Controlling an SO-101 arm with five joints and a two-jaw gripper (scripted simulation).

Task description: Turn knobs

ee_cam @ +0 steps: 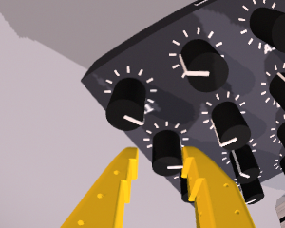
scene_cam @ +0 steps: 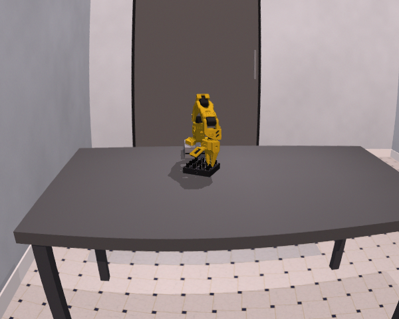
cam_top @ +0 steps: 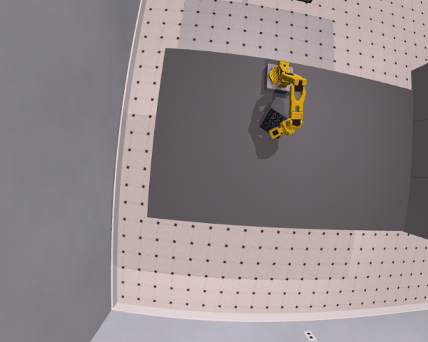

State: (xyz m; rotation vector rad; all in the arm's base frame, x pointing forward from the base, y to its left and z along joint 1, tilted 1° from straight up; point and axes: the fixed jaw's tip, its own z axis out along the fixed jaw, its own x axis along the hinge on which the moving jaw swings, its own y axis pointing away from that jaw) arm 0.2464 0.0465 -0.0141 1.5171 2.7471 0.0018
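The black knob box (cam_top: 272, 120) lies flat on the dark table, close in front of my arm's base; it also shows in the exterior view (scene_cam: 201, 167). In the wrist view the box (ee_cam: 206, 89) shows several black knobs with white pointers and tick rings. My yellow gripper (ee_cam: 161, 155) reaches down at the box's near corner (scene_cam: 210, 161). Its two fingers stand narrowly open on either side of one knob (ee_cam: 167, 151) in row B. The right finger is next to the knob, and a small gap shows on the left. The pointer on that knob points right.
The arm's grey mounting block (cam_top: 274, 77) stands at the table's far edge, just behind the box. Neighbouring knobs (ee_cam: 126, 103) (ee_cam: 232, 125) stand close to the fingers. A dark cabinet (cam_top: 426, 147) is at the right.
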